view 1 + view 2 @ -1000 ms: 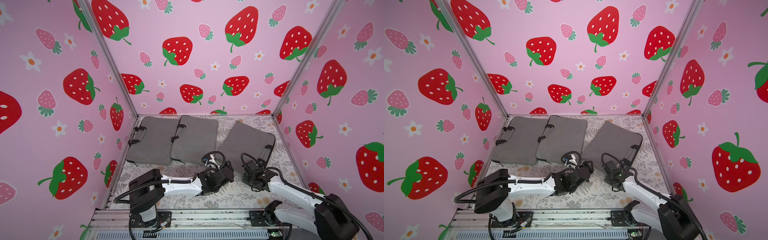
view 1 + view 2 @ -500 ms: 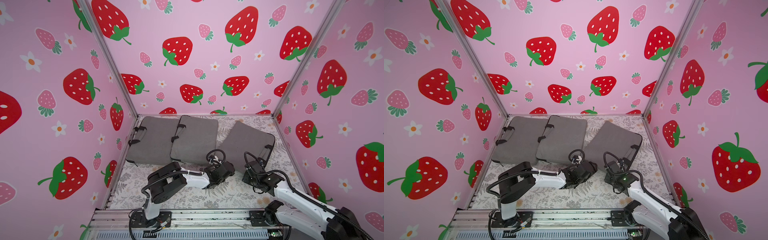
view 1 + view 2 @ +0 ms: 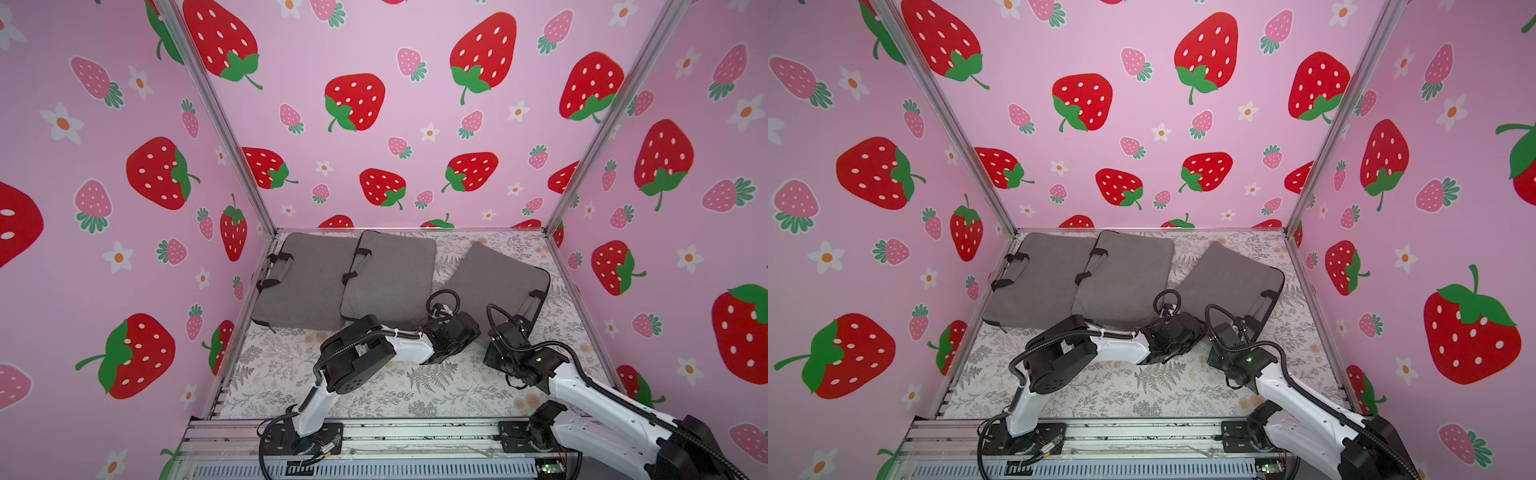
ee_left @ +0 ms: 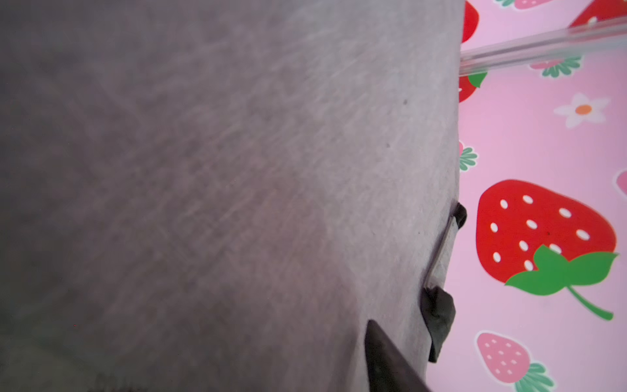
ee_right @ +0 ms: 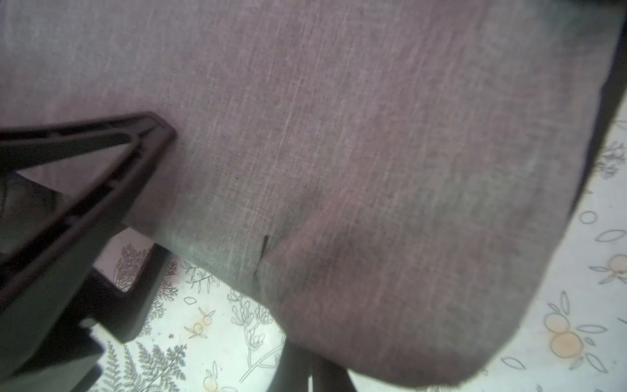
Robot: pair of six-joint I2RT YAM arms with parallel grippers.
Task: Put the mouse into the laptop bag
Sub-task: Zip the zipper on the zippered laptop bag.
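Three laptop bags [image 3: 390, 274] on the table [image 3: 374, 386]; mouse in none of the views. Left gripper [image 3: 467, 330] at the near corner of the rightmost laptop bag [image 3: 494, 282], about half open, whether moving not tellable. Right gripper [image 3: 513, 324] just beside it, pressed together on that bag's near edge.

This is a robot test booth in a lab, not a lived-in room. The left arm [image 3: 407, 347] and right arm [image 3: 582, 388], white with black joints, are bolted to a bare aluminium rail [image 3: 415, 432]. Beyond the rail lies a desk [image 3: 282, 365] under fern-print cloth. Behind and on both sides of it, flat panels [image 3: 415, 50] printed with strawberries rise between plain metal posts [image 3: 224, 124].
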